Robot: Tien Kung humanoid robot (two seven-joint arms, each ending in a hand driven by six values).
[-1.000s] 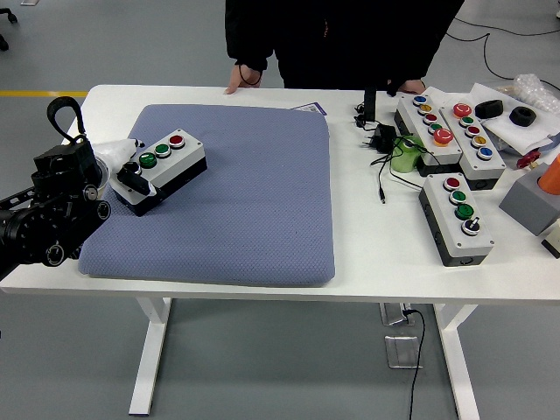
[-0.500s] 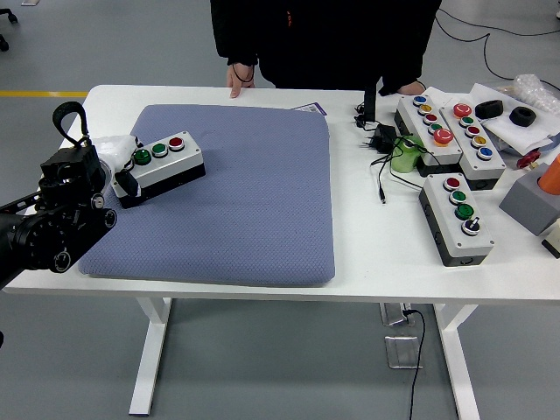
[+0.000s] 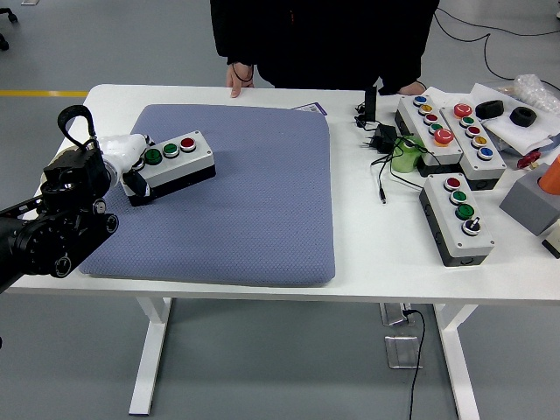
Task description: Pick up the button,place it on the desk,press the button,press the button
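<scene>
The left hand [image 3: 122,156], at the left edge of the blue pad [image 3: 236,201], has its white fingers closed around the near-left end of the button box [image 3: 171,166]. The box is on the pad's far-left area, showing two green buttons and one red on top. A person's hand [image 3: 238,83] rests on the white table [image 3: 376,254] at its far edge.

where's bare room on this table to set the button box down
Free: most of the blue mat right of the held button box, and the white strip between the mat and the four-button box. Crowded: the far right corner, with control boxes and cables.
</scene>
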